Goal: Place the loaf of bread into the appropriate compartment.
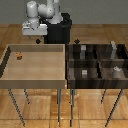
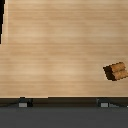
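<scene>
Exterior view: one bread loaf (image 1: 19, 56) in tray (image 1: 35, 80); claw (image 1: 39, 41) state unclear.

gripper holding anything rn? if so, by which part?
Nothing held. The small orange-brown loaf of bread lies alone on the light wooden tray's floor, apart from the gripper.

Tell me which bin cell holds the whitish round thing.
The bin cell nearest the camera on the exterior view's right holds the whitish shape. The other cells hold grey blocks instead.

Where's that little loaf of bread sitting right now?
The loaf of bread lies on the floor of the light wooden tray, near its far corner at the exterior view's left, apart from the gripper.
</scene>
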Robot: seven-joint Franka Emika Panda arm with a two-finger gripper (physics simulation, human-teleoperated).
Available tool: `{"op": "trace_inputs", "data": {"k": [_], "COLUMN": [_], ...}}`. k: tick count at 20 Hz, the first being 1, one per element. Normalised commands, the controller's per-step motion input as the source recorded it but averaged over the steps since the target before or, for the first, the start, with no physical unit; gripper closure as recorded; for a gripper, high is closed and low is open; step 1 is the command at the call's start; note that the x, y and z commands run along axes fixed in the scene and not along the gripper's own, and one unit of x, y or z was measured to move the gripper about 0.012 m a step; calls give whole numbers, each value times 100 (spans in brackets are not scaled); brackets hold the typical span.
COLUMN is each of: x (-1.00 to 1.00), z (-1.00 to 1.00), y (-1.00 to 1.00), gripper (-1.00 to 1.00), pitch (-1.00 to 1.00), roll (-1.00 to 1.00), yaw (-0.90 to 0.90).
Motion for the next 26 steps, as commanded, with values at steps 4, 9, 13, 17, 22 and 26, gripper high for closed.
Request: {"op": "trace_inputs", "data": {"k": [4,9,13,17,22,26], "x": [0,0,0,75,20,25], "z": [0,0,0,0,0,0], "y": [-100,-100,-100,0,20,0], "gripper": [-100,-100,-100,-100,-100,-100], "pitch": [0,0,0,0,0,0], "roll": [0,0,0,0,0,0], "yaw": [0,0,0,0,0,0]}}
